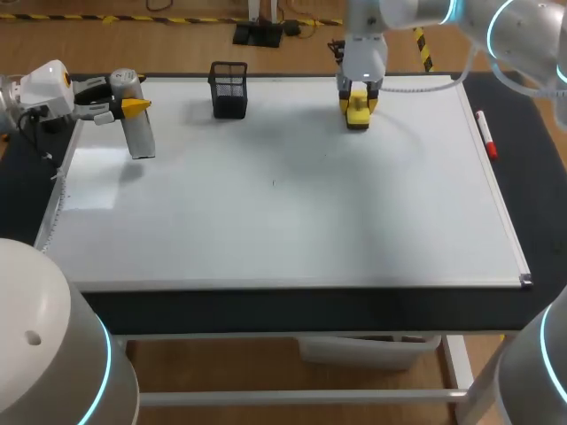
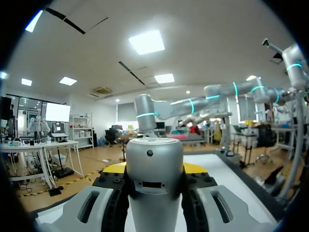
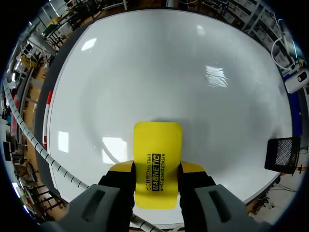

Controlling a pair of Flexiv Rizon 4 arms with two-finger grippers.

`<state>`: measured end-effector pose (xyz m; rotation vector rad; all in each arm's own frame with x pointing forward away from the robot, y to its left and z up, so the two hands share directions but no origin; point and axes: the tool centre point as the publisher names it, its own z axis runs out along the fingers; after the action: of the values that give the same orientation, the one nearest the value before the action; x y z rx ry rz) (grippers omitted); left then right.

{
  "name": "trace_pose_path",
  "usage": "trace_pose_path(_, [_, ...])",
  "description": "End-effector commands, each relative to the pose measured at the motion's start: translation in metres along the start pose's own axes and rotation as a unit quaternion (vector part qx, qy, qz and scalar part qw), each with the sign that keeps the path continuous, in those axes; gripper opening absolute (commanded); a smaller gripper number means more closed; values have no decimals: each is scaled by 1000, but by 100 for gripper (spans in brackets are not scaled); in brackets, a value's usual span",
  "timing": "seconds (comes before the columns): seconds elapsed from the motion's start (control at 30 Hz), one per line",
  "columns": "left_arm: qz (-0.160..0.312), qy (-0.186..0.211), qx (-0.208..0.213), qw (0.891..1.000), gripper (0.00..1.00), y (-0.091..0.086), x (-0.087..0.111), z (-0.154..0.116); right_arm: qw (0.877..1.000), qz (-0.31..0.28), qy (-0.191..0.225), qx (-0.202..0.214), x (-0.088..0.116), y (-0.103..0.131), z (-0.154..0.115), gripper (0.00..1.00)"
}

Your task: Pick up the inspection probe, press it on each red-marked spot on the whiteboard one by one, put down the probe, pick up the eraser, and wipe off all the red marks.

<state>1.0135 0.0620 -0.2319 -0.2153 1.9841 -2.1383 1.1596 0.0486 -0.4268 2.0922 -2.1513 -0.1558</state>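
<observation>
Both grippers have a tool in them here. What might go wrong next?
1. The left gripper holds the probe over the whiteboard's left edge. It is tall and narrow, so it may topple or roll off if set down there.
2. The right gripper holds the eraser at the far edge, where the holder also stands on the board. A wide wipe that way might knock it over.

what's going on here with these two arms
The left end effector is shut on the silver inspection probe, held near the far left corner of the whiteboard. The right end effector grips the yellow eraser at the board's far edge. No red marks show on the board. A black mesh holder stands between them.
</observation>
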Motion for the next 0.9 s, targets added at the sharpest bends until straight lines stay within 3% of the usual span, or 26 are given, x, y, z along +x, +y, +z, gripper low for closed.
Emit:
trace_pose_path(0.03, [1,0,1,1000,0,0,0,0,1000,2,-1,-11,-1,-4,0,36])
trace_pose_path(0.1, [1,0,1,1000,0,0,0,0,1000,8,-1,-10,1,-3,1,42])
trace_pose_path(0.13, [1,0,1,1000,0,0,0,0,1000,7,-4,-9,2,-3,0,93])
trace_pose_path(0.17, [1,0,1,1000,0,0,0,0,1000,11,-2,-8,2,-3,0,100])
trace_pose_path(0.47, [1,0,1,1000,0,0,0,0,999,42,-15,5,12,6,-7,100])
trace_pose_path(0.67, [1,0,1,1000,0,0,0,0,991,116,-62,10,25,11,-11,100])
trace_pose_path(0.73, [1,0,1,1000,0,0,0,0,986,147,-76,10,29,13,-15,100])
trace_pose_path(0.9, [1,0,1,1000,0,0,0,0,958,251,-138,11,46,15,-27,100])
